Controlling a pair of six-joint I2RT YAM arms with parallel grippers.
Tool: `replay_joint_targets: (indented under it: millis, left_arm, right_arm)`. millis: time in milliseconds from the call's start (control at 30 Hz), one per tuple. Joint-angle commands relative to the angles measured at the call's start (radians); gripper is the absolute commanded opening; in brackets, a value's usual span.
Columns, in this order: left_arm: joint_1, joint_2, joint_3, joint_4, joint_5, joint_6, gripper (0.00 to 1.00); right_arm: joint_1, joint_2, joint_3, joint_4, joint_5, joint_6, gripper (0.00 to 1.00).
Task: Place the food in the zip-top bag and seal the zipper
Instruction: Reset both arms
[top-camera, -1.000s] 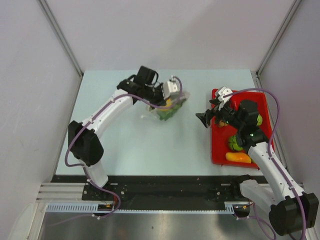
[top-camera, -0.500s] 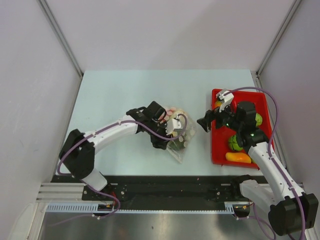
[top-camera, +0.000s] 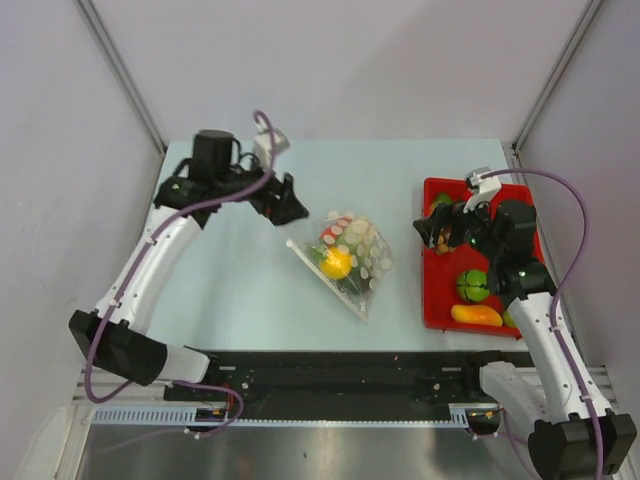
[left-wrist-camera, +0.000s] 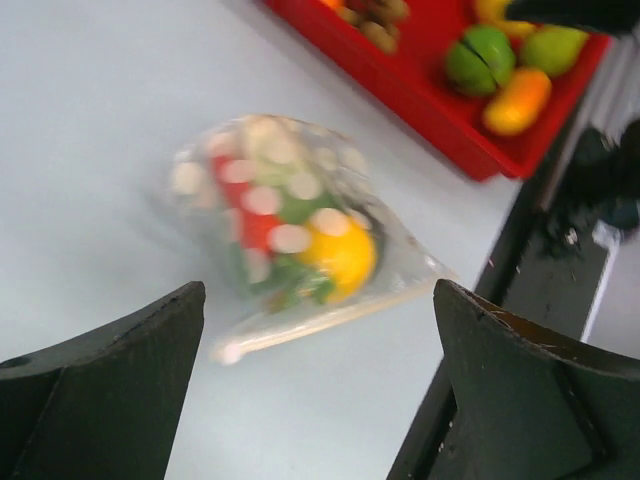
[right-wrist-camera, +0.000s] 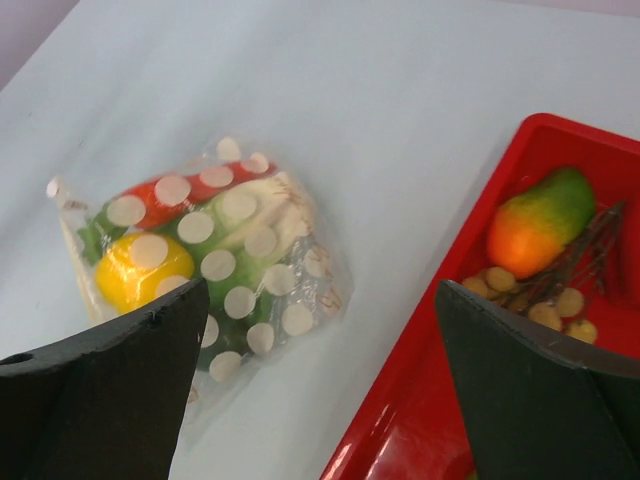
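The zip-top bag (top-camera: 348, 256) lies flat on the table between the arms, clear with white dots. Inside it is food: a yellow fruit (top-camera: 336, 262), a red piece (right-wrist-camera: 158, 198) and green leaves (left-wrist-camera: 296, 208). The zipper (left-wrist-camera: 330, 318) runs as a pale strip along the bag's edge nearest the arms' bases; I cannot tell whether it is pressed together. My left gripper (top-camera: 292, 205) stands open above the table, behind and to the left of the bag, touching nothing. My right gripper (top-camera: 432, 228) hangs open over the left rim of the tray, empty.
A red tray (top-camera: 432, 300) at the right holds more food: a green round fruit (top-camera: 472, 285), an orange piece (top-camera: 476, 314), a mango-like fruit (right-wrist-camera: 540, 218) and a brown cluster (right-wrist-camera: 540, 305). The black rail (top-camera: 330, 370) borders the near table edge.
My left gripper opened, let go of the bag and pulled away to the back left. The bag now lies on the table. The right gripper drew back slightly to the right.
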Motion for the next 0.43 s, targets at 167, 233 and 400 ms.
replay_joint_targets:
  millis: [167,233,400]
  left_arm:
    - [0.421,0.066,0.061,-0.119,0.096,-0.152,1.00]
    - [0.466,0.057,0.027,-0.136,0.038,-0.112,1.00]
    - [0.472,-0.004,-0.036,-0.095,-0.047,-0.073,1.00]
  right_arm:
    - [-0.164,0.035,0.086,-0.036,0.017,0.105,1.00]
    - [-0.177,0.061,0.086,-0.058,0.013,0.108,1.00]
    - [-0.201,0.091,0.089,-0.018,0.012,0.111,1.00]
